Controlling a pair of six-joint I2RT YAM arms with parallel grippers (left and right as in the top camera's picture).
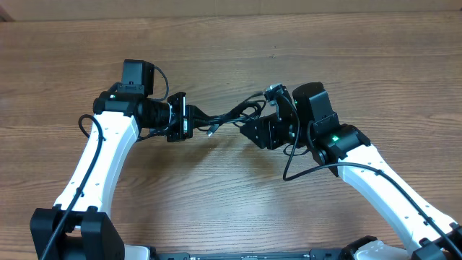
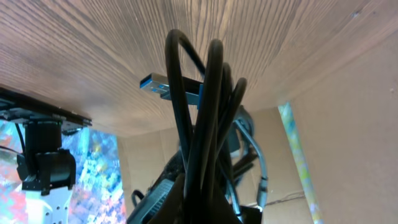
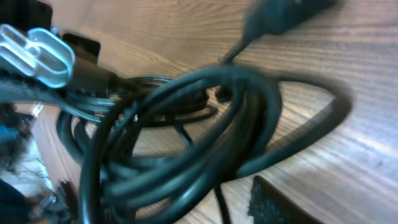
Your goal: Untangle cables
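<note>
The cables [image 1: 229, 115] form one black tangled bundle held above the wooden table between my two arms. My left gripper [image 1: 189, 119] is shut on the bundle's left end. In the left wrist view the strands [image 2: 208, 112] rise from the gripper [image 2: 208, 211], and a blue USB plug [image 2: 163, 87] sticks out left. My right gripper [image 1: 249, 126] is at the bundle's right end. In the right wrist view blurred coils [image 3: 186, 143] cross the gripper [image 3: 205, 214]. One pad [image 3: 273, 202] stands apart from them with bare wood between. The other finger is hidden.
A clear plastic plug cap [image 3: 37, 56] shows at the upper left of the right wrist view. The wooden table [image 1: 231, 209] lies under both arms. A cardboard wall [image 1: 231, 6] runs along the far edge.
</note>
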